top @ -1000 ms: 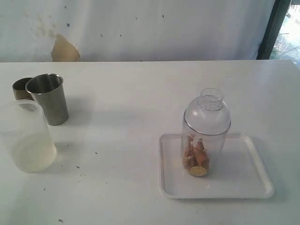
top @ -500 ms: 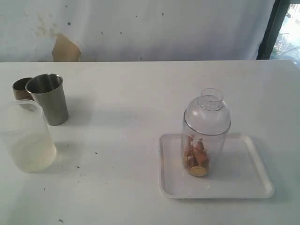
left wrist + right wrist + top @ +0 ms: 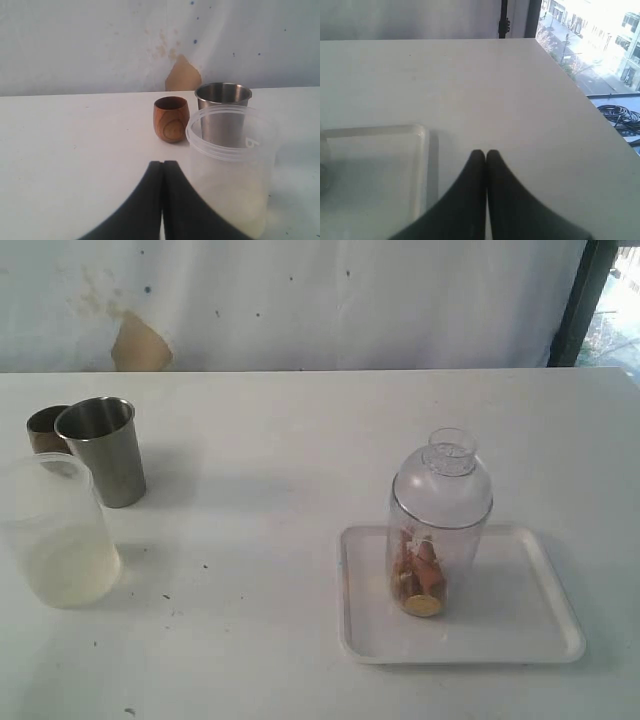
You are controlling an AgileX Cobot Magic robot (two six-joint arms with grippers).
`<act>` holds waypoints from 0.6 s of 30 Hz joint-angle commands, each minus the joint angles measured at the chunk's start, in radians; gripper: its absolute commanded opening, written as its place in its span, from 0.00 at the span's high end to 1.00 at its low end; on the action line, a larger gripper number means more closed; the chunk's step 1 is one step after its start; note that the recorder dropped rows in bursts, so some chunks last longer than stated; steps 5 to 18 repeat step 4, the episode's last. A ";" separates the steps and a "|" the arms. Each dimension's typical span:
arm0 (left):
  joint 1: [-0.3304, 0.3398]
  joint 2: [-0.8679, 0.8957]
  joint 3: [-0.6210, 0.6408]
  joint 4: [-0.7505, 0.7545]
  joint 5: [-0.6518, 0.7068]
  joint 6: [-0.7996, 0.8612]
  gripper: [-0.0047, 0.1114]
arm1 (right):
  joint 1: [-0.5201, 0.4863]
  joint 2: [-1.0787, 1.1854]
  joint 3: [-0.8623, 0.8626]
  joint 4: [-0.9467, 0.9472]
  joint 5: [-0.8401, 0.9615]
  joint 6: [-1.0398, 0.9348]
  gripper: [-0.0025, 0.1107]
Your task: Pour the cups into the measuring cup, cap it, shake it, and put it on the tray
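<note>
Although neither arm shows in the exterior view, the measuring cup (image 3: pixel 440 550) is plain to see: it stands upright on the left half of the tray (image 3: pixel 520 625), capped with a clear dome lid (image 3: pixel 446 478) that has a small open neck on top. Orange-brown pieces (image 3: pixel 420 575) lie heaped in its bottom, with something pale yellow lowest of all. The tray sits flat on the white worktop (image 3: pixel 290 480), towards the right and near the front edge.

Well apart from it, over on the left, the three cups stand upright in a cluster. The frosted plastic cup (image 3: pixel 55 540) is nearest the front, its lower part a creamy pale colour; I cannot tell whether anything is in it. Just behind it stands the steel tumbler (image 3: pixel 103 450), and the small wooden cup (image 3: pixel 42 428) peeks out beside the tumbler on the far left.

From the left wrist view, the left jaws are pressed together with nothing between them, their tips well above the worktop and clear of the frosted cup. From the right wrist view, the right jaws are likewise closed and empty, well above bare worktop beside a corner of the tray.

Behind the worktop hangs a white wall with a tan patch (image 3: pixel 138 345), and a dark window frame (image 3: pixel 578 300) stands at the far right.
</note>
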 commanded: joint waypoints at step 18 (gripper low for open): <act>0.000 -0.005 0.000 0.000 -0.009 -0.007 0.96 | 0.002 -0.005 0.002 0.005 -0.007 -0.002 0.98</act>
